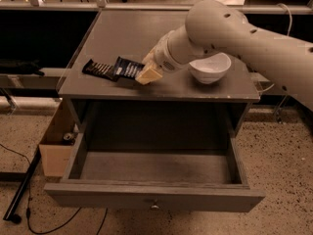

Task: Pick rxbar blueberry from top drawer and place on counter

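I see the table [137, 33] standing above the top drawer [156, 199], which hangs wide open. My arm [234, 28] reaches in from the right past a white bowl [210, 68]. The end effector [147, 75] releases one end of the rxbar blueberry [128, 67], low over the table's front left, just beside a black-brown bar [99, 70].

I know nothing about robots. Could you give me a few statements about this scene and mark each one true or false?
1. The top drawer stands open. True.
2. The gripper is down inside the drawer. False: it is over the counter, releasing the rxbar blueberry.
3. The white bowl sits on the floor. False: it is on the counter.
4. A second dark bar lies on the counter next to the rxbar blueberry. True.
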Motion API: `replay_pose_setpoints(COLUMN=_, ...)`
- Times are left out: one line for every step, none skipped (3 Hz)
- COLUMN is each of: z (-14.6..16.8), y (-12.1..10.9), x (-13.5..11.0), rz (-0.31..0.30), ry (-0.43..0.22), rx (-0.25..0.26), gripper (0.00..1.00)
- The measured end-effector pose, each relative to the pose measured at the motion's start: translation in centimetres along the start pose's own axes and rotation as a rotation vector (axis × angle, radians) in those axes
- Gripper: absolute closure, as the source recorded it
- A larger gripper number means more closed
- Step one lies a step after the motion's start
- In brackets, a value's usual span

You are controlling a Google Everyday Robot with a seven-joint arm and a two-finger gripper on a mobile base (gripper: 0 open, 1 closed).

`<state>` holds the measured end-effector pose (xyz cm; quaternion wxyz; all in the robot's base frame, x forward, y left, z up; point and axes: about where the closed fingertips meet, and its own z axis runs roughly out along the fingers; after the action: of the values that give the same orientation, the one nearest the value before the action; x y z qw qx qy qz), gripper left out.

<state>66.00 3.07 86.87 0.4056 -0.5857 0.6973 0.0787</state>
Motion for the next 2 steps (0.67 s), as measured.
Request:
replay_pose_setpoints(z=0.0, y=0.0, x=0.0, rz=0.0, ry=0.0, rx=0.0, gripper=0.57)
replay_pose_setpoints(z=0.01, y=0.01, x=0.0, rz=0.0, ry=0.0, rx=0.0, gripper=0.26)
